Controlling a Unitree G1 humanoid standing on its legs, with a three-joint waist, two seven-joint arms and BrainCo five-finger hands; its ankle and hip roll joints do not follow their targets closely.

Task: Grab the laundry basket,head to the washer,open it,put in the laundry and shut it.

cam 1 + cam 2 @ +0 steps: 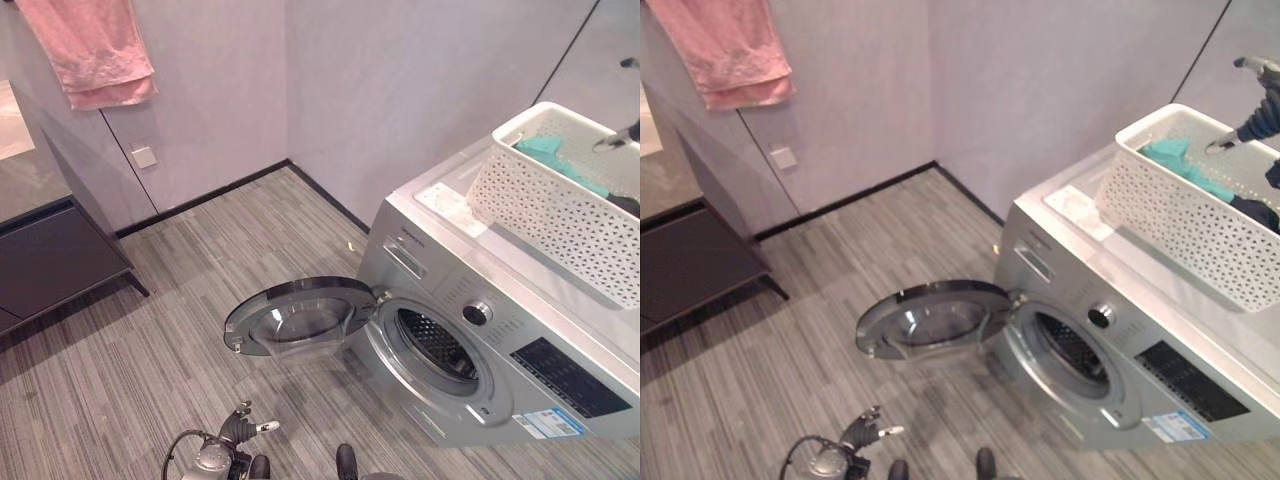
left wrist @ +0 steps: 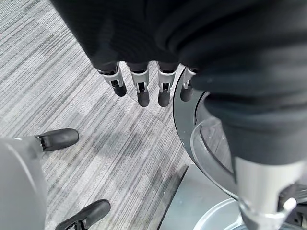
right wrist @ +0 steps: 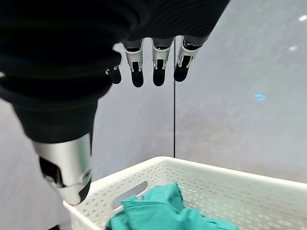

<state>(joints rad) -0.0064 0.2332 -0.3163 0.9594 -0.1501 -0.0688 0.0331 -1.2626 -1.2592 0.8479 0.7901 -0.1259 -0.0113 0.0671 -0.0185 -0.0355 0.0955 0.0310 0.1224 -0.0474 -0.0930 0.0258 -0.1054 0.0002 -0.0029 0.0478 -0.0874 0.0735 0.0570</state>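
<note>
Over on the left, a pink towel (image 1: 88,50) hung on the wall above a dark cabinet (image 1: 50,262). Down low, the left hand (image 1: 243,428) hovered over the striped floor (image 1: 180,310), fingers (image 2: 144,91) straight and released, holding nothing. Next along, the washer door (image 1: 298,318) stood swung wide open, the drum (image 1: 437,345) of the washer (image 1: 480,330) exposed and looking empty. So basket fetched, washer reached, door opened, by my reckoning. On the right, the white laundry basket (image 1: 560,215) sat on top of the washer, teal laundry (image 3: 165,211) inside it. The right hand (image 1: 1252,128) hung over the basket, fingers (image 3: 158,69) relaxed, gripping nothing. Loading and shutting were left to do.
</note>
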